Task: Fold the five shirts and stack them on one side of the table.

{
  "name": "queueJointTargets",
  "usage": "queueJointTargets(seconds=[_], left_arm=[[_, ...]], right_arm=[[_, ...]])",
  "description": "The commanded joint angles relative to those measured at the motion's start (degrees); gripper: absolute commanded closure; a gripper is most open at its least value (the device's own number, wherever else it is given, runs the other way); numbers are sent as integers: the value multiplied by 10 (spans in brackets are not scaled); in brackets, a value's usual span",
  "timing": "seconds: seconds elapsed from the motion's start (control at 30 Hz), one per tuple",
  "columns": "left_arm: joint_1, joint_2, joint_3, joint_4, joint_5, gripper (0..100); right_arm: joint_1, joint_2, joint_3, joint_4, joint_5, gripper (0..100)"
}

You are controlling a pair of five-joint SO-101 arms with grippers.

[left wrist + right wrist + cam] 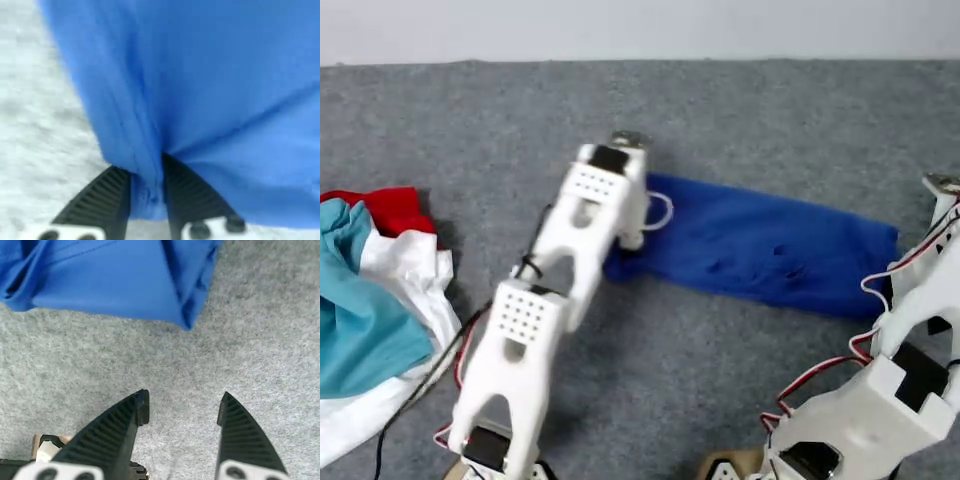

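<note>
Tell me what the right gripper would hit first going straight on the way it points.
Likely the grey table cover, just short of the blue shirt; the open right gripper holds nothing. Depth is unclear.

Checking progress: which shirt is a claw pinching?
The blue shirt, mid-table, pinched by the left claw. The red, teal and white shirts lie piled aside, untouched.

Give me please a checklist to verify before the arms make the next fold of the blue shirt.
1. Left gripper shut on blue shirt: ok.
2. Right gripper open: ok.
3. Right gripper on the shirt: not ok, it is over bare table beside it.
4. Left gripper pinches all layers: cannot tell.
5. Pile of other shirts apart from the blue shirt: ok.
</note>
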Motion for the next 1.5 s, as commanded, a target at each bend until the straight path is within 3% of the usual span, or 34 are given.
queueJointTargets(seconds=[0.0,0.17,0.37,0.63,0.8,0.97,1.3,1.47], left_arm=[[-99,-6,-14,13,-5,987],[-175,-6,-14,14,-5,987],[-212,-6,-15,14,-6,987],[-185,-42,-19,14,-6,976],[-193,-177,-15,14,-26,854],[-190,-291,72,13,-72,756],[-222,-324,192,11,-74,754],[-223,-324,245,-40,-73,754]], right_arm=[[-5,-32,-3,23,-5,768],[-7,-32,-3,23,-5,768],[-7,-31,-3,23,-5,768],[-7,-29,-2,23,-5,768],[-5,-28,0,22,-6,768],[-7,-32,43,15,-6,768],[-4,-33,86,-38,-36,768],[-7,-33,87,-42,-38,768]])
